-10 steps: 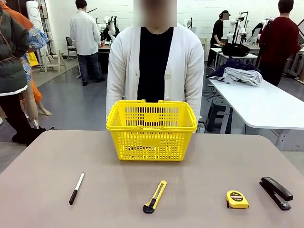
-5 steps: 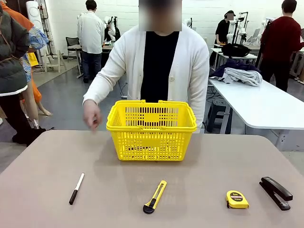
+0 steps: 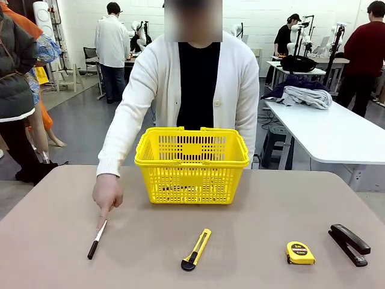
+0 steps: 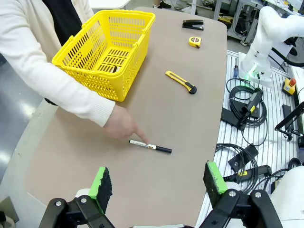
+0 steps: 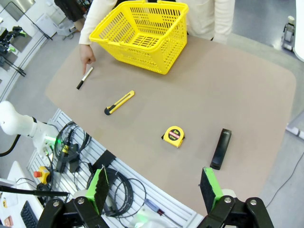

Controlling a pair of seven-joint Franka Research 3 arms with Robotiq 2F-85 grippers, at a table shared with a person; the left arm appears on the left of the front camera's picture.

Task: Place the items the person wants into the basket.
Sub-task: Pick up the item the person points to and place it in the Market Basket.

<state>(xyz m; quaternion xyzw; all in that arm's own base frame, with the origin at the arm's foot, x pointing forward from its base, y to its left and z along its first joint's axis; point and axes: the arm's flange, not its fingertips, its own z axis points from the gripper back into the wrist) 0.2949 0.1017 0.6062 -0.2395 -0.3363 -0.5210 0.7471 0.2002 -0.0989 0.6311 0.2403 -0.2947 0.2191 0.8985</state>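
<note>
The person's hand point(image 3: 108, 194) points at the marker point(image 3: 97, 239) lying out left, well apart from the basket point(image 3: 191, 180), and with left gripper point(image 4: 157, 180) and right gripper point(image 5: 154, 187) both gaping wide and empty, the left should straddle its white middle crosswise once that finger clears.

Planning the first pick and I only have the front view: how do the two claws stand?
Observer: The left claw is open, jaws wide apart, above the table.
Operator: And the right?
Observer: The right claw is open too, off the table, above cables.
Operator: What lies nearest the left claw?
Observer: The white marker with black cap, which the person's hand points at.
</note>
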